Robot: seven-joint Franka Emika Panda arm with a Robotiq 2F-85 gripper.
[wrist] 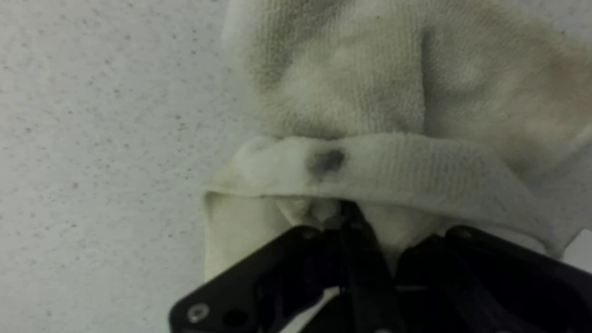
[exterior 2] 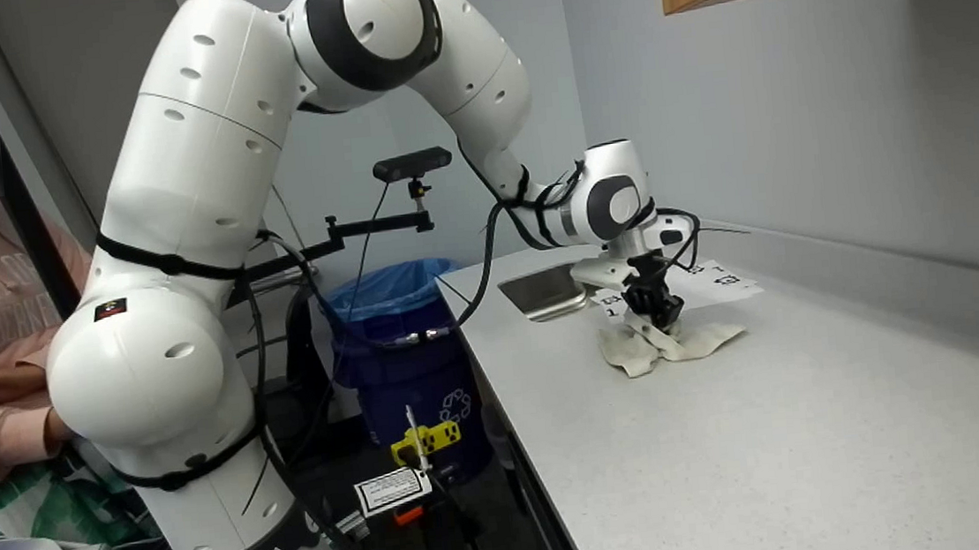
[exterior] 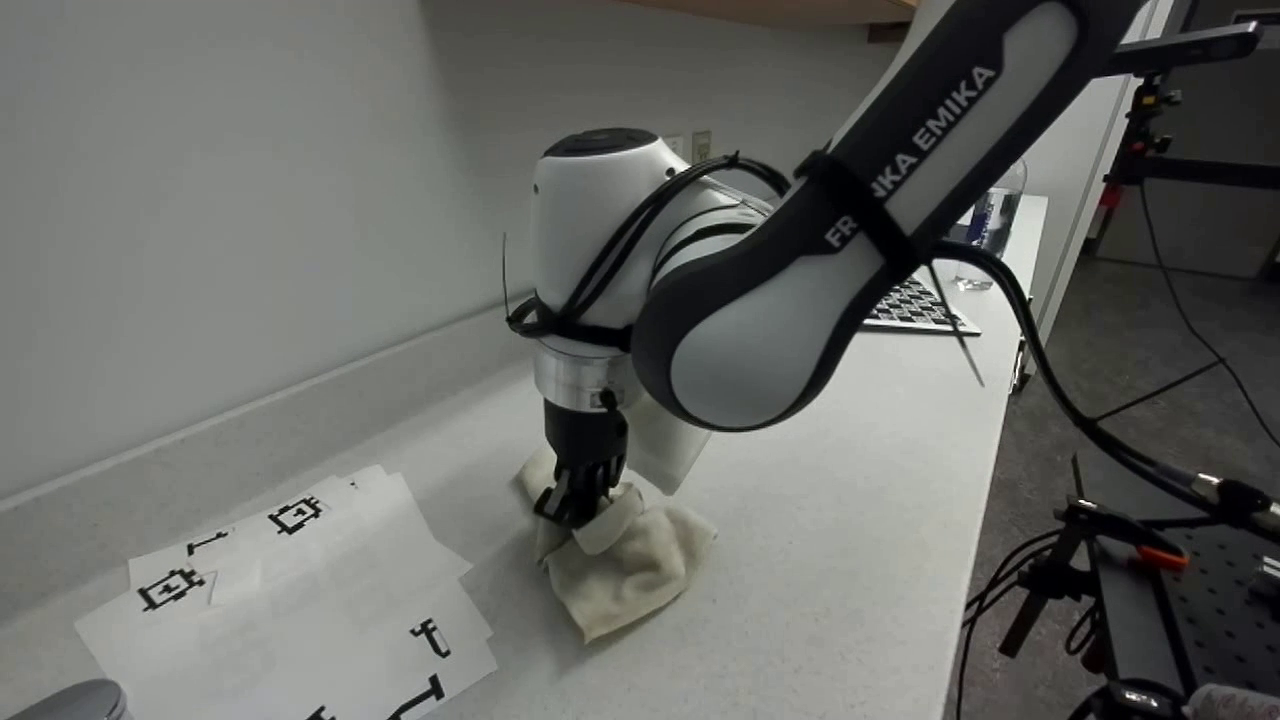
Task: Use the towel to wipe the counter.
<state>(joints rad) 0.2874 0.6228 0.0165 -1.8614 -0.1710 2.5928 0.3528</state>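
Dim grey light — soft shadow across the wall (exterior 2: 803,115).

Towel (exterior: 632,575) is on the counter (exterior: 830,530), paper sheets (exterior: 290,625) just left, board (exterior: 915,305) way back right (in an exterior view).

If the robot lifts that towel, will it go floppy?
Probably: the towel lies in soft folds, so its edges should droop. It looks light, being thin cloth. Pushed along the counter, it would likely bunch up, since it's wrinkled and loosely spread.
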